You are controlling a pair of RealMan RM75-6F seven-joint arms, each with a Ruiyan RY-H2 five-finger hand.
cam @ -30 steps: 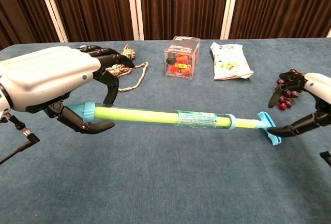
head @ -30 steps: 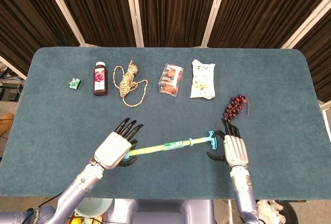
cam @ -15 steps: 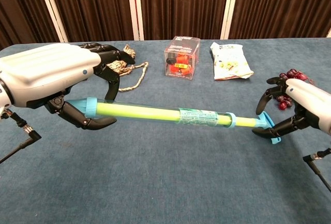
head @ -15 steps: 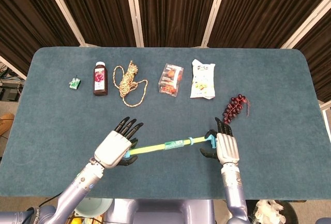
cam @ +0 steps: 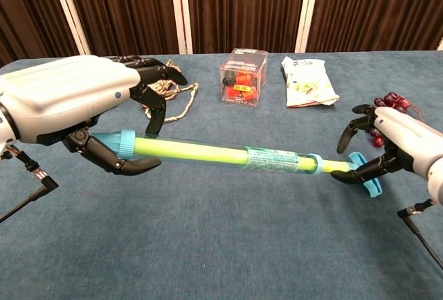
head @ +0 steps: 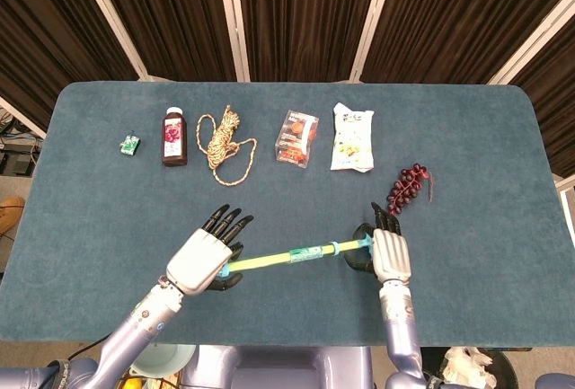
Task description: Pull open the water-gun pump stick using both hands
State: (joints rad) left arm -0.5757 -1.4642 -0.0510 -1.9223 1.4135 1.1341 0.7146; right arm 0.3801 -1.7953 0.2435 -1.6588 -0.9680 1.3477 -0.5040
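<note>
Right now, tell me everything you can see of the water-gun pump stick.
The water-gun pump stick is a long clear plastic tube with a yellow-green core, a printed label near its right end, blue collars and a blue T-handle. It is held roughly level above the table. The left hand grips its left end, and the right hand hooks fingers around the handle. Only a short length of rod shows between collar and handle.

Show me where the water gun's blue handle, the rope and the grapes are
blue handle [cam: 365,179], chest view, on the T-shaped end by the right hand.
rope [head: 223,142], head view, on the middle of the coil.
grapes [head: 409,185], head view, on the middle of the bunch.
</note>
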